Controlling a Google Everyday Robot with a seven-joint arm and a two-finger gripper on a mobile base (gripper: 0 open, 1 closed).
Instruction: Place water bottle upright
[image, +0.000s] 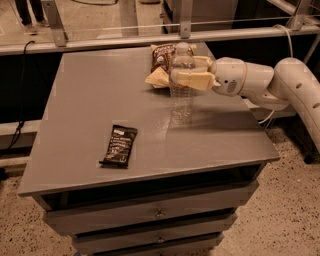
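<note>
The water bottle (182, 95) is clear and ribbed and stands upright on the grey table (90, 100), right of centre, its base on or just above the top. My gripper (186, 78) reaches in from the right on a white arm. Its cream fingers (192, 80) are opening around the bottle's upper body, just below the neck. The bottle's cap end (183, 48) shows above the fingers.
A dark snack bar (119, 145) lies flat on the front left of the table. A brown chip bag (162, 56) with yellowish ends lies behind the bottle near the back edge. A metal rail runs behind the table. Drawers sit under the top.
</note>
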